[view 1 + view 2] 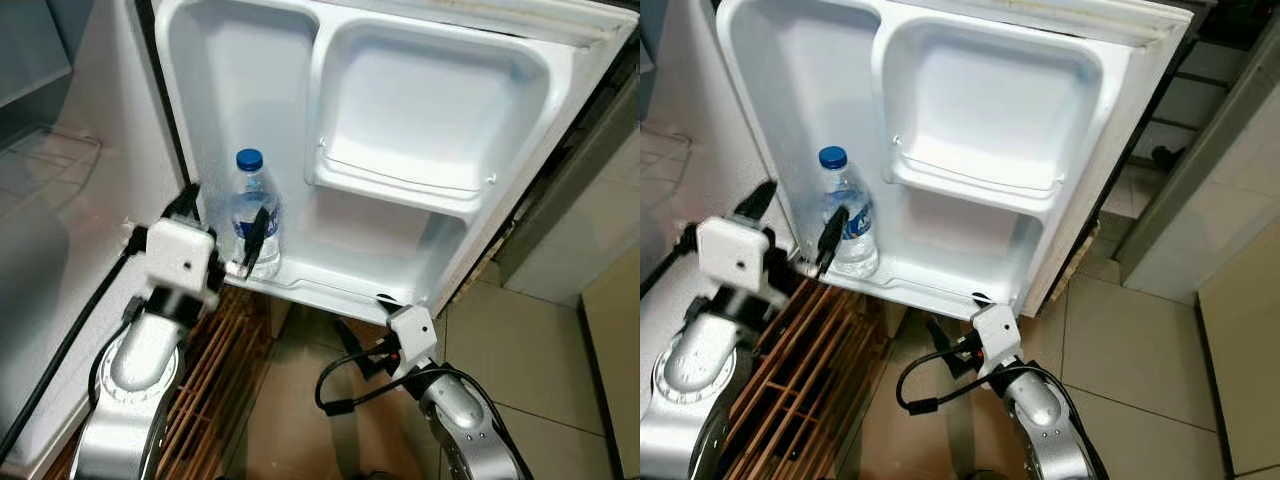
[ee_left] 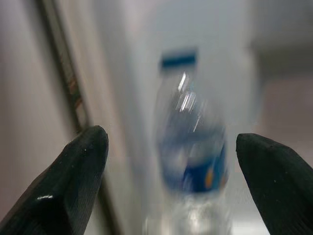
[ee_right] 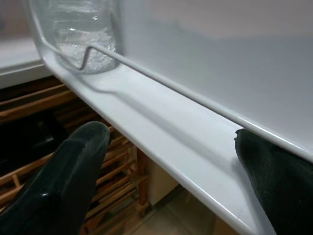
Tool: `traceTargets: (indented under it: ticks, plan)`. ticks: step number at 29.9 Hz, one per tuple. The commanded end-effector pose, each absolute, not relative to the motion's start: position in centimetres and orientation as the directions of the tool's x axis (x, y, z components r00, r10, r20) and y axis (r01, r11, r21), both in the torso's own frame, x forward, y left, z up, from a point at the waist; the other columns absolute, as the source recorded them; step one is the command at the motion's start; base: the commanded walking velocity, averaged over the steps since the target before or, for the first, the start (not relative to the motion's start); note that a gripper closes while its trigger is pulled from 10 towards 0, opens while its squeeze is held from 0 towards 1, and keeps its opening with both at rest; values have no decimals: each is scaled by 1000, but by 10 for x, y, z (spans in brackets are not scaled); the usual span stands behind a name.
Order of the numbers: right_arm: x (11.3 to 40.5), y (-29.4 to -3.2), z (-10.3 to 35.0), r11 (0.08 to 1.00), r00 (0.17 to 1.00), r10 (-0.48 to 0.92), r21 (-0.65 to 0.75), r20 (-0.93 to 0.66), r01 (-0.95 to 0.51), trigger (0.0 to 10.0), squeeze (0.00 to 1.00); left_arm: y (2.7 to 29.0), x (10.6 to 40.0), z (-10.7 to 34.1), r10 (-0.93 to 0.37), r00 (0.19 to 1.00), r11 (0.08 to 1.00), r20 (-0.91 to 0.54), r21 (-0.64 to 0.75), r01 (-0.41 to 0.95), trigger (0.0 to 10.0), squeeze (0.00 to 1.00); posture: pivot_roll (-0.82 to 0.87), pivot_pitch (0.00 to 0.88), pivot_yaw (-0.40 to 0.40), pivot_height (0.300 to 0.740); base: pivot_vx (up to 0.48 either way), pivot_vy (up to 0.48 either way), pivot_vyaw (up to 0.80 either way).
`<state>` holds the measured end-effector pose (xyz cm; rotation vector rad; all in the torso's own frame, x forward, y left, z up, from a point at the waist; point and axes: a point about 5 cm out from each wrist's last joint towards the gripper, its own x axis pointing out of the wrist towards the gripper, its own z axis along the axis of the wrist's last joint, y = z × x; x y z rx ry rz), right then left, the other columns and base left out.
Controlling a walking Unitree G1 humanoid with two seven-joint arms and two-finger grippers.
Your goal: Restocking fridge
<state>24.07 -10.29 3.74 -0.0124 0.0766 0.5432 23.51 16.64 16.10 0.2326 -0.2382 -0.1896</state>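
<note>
- Starting nearest: right gripper [image 3: 171, 161] sits low astride the bottom shelf edge of the open fridge door [image 1: 420, 110], fingers spread wide, holding nothing. The right wrist view looks along the edge of the bottom door shelf [image 3: 161, 132] and its wire guard rail [image 3: 195, 100].
- Left gripper [image 1: 222, 230] is up at the hinge-side corner of that shelf, fingers spread. One black finger crosses in front of the water bottle [image 1: 254, 215], the other sits by the door's edge. The left wrist view shows the bottle between the two fingertips with gaps on both sides, so my read is not clamped.
- Bottle: clear plastic, blue cap, blue label, water inside, standing upright on the bottom door shelf behind the rail, in the corner near the hinge. Left wrist view is blurred, so no finer detail.
- Upper door compartment [image 1: 430, 100] looks empty.
- Below and beside the door: wooden slatted rack [image 1: 215, 370], tiled floor [image 1: 540, 350].
- Risks, as I judge them:
  - The front finger could catch the bottle on the way out and tip it over the rail. Tall, narrow, light bottle, and the rail only guards its base.
  - The right gripper has the shelf lip between its fingers. Lifting could bump the door and swing it, rocking the bottle.
  - The loose cable [image 1: 345, 385] on the right arm could snag on the door corner.
</note>
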Motion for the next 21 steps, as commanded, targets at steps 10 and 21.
traceTargets:
  ticks: [10, 21]
  plan:
    - [243, -163, 53, 972, 975, 220, 76, 31, -221, 10000, 0, 185, 216, 114, -169, 985, 947, 30, 283, 154, 10000, 0, -3, 0, -62, 740, 0, 0, 0]
    - [253, -168, 70, 972, 970, 230, 36, 79, -233, 10000, 0, 168, 230, 117, -159, 985, 968, 70, 209, 141, 10000, 0, 2, 0, -84, 740, 0, 0, 0]
